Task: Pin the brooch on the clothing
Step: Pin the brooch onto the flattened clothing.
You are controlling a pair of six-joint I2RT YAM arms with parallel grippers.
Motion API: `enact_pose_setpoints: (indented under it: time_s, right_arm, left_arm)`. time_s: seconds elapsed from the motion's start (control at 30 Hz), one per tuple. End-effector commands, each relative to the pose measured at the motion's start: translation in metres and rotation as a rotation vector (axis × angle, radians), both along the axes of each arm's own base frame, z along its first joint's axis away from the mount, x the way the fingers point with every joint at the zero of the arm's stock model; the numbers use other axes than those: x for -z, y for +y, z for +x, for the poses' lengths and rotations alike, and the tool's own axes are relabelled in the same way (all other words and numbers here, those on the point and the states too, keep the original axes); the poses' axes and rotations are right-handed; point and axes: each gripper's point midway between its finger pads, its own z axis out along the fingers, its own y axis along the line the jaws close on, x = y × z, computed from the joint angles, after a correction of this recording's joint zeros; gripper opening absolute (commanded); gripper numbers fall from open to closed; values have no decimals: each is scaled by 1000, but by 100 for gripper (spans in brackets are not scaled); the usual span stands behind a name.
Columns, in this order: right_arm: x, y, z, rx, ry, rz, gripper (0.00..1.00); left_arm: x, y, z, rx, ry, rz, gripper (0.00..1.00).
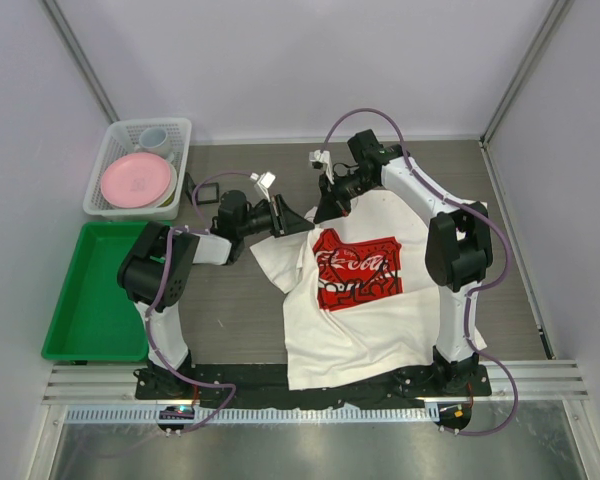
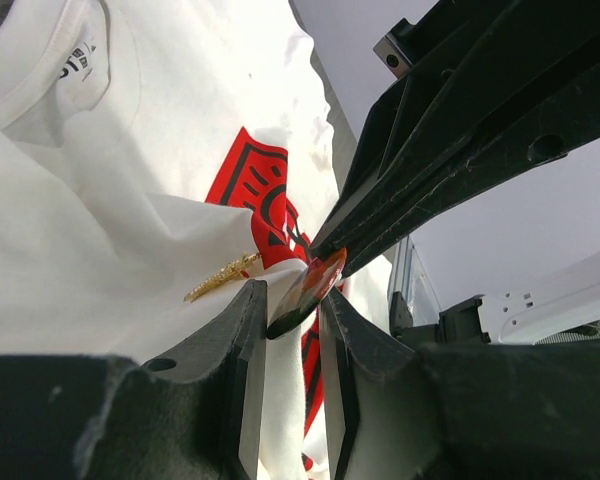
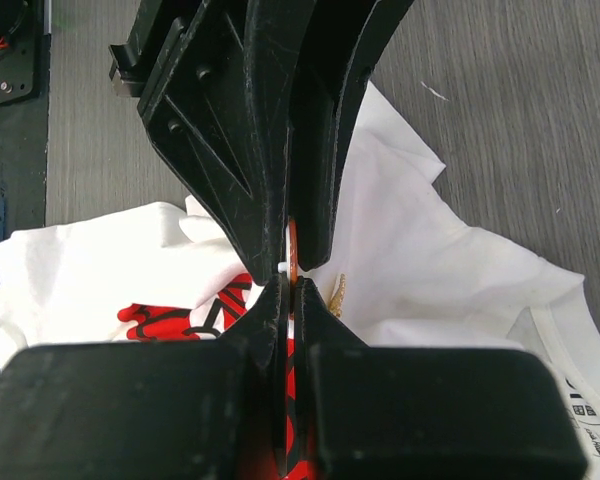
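The clothing (image 1: 380, 320) is a white T-shirt lying flat, with a red print (image 1: 355, 268) on its chest. Both grippers meet over its upper left part. A thin round red-and-black brooch (image 2: 310, 285) stands edge-on between them. My right gripper (image 3: 292, 285) is shut on the brooch (image 3: 292, 250). My left gripper (image 2: 292, 295) reaches in from the other side, its jaws apart on either side of the disc. A gold leaf-shaped piece (image 2: 220, 278) lies on the cloth (image 2: 80, 200) just beside them. In the top view the brooch is hidden by the left gripper (image 1: 302, 222) and right gripper (image 1: 328, 208).
A white basket (image 1: 105, 160) at the back left holds a pink plate (image 1: 137, 180) and a cup (image 1: 155, 138). A green tray (image 1: 95, 290) sits in front of it. A small black square frame (image 1: 207, 190) lies near the basket.
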Motion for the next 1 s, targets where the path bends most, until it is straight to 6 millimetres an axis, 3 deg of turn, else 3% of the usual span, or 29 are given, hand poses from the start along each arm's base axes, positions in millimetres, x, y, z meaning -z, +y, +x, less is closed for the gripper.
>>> enact_pose_setpoints:
  time_s: [0.0,0.97]
  right_arm:
    - [-41,16,-31,-55,53,93,1]
    - [-29,20,-20,-16,91,76,1]
  left_arm:
    - [-3,17,29,-141,-43,19,30]
    - [-22,10,7,3,-210,12,43]
